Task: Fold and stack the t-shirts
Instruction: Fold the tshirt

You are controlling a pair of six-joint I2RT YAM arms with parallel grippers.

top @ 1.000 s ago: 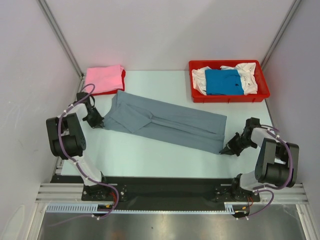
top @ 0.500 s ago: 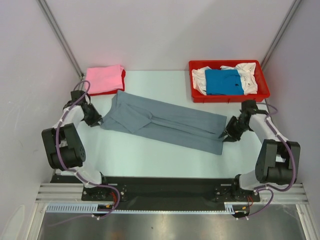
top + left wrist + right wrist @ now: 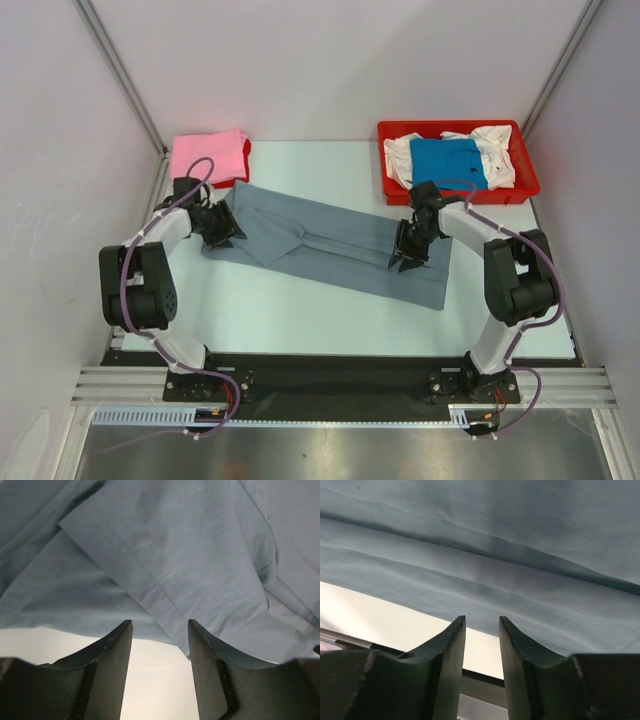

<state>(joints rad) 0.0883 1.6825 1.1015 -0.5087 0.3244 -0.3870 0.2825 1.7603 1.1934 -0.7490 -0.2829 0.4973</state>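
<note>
Red tray (image 3: pixel 456 198) with blue t-shirt (image 3: pixel 445 163) atop white t-shirt (image 3: pixel 499 152)

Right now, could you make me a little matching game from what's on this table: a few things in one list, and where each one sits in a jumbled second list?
Things:
1. grey t-shirt
2. pink t-shirt
3. blue t-shirt
4. red tray

Places:
A. at the far right corner of the table
B. folded, at the far left corner
C. lying inside the tray
D. spread out long across the middle

Pairs: 1-D, 2-B, 3-C, 4-A.
</note>
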